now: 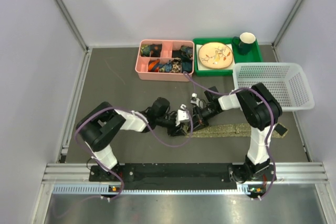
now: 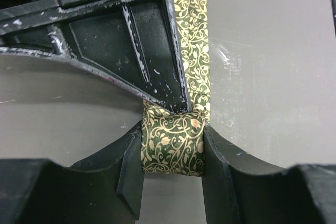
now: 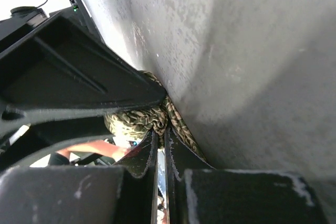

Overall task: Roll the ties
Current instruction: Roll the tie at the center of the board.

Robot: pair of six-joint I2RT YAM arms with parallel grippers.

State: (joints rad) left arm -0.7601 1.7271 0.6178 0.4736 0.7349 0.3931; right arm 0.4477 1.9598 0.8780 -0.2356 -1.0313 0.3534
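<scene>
- The left fingers are clamping the rolled end of the vine-patterned necktie from both sides, near the middle of the grey tabletop.
- The right fingers are sitting almost together, their tips pinching fabric at that same roll, right against the left fingers.
- The rest of the necktie is lying flat, stretching rightward past the right arm.
- The white mesh basket is sitting farther right, well apart from the roll.
</scene>
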